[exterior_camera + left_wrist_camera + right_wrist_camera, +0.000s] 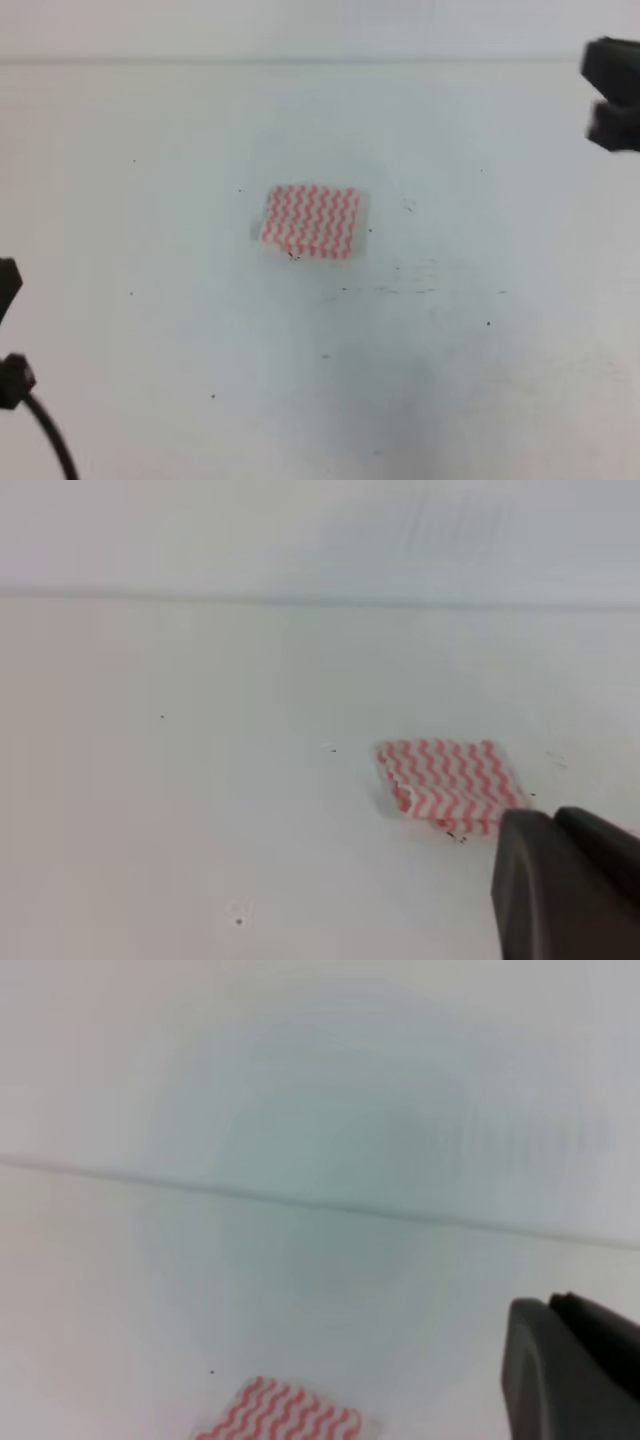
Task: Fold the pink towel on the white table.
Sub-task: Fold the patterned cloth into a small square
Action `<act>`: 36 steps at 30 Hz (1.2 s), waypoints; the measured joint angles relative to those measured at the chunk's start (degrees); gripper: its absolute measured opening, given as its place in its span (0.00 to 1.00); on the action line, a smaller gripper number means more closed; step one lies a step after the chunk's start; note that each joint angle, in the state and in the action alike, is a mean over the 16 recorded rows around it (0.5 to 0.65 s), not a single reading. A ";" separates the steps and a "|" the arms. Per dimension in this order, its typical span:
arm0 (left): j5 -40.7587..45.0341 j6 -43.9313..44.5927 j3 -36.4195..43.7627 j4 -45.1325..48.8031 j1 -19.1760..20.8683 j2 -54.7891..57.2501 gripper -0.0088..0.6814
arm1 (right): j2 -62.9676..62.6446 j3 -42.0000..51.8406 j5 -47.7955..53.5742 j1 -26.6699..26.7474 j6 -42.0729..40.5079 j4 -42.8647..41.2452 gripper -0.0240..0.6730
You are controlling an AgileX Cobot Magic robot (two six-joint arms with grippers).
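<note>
The pink towel lies near the middle of the white tabletop, as a small compact rectangle. In the left wrist view its near-left edge looks thickened, like stacked layers, so folding seems largely or fully done; I can't count the layers, too blurry. Nothing is touching it. What's left, if anything: maybe 1 more fold or a tidy-up, but that's a judgement only.

The left hand sits at the far left edge of the exterior view, well apart from the towel. Only dark parts and a cable show; can't tell if it is released or clenched. The left wrist view shows 2 dark fingers at lower right, holding nothing that I can see.

The right hand is at the upper right edge, also well apart from the towel. 2 dark lobes are visible, but the blur hides the gap; can't tell its state. No cloth is in it.

Orientation: the towel's long axis runs roughly left-right in the exterior view, slightly rotated. The wavy stripes run across the short way, front to back. It lies flat, with the corners roughly square.
</note>
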 joint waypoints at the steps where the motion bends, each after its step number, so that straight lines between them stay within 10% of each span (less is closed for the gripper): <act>1: 0.41 -0.08 0.73 0.02 0.00 -1.11 0.01 | -1.76 1.65 -0.60 0.00 -0.03 0.25 0.01; 36: 13.82 -0.19 3.21 -0.02 -0.01 -5.71 0.01 | -30.00 20.93 4.18 0.02 -0.18 0.37 0.01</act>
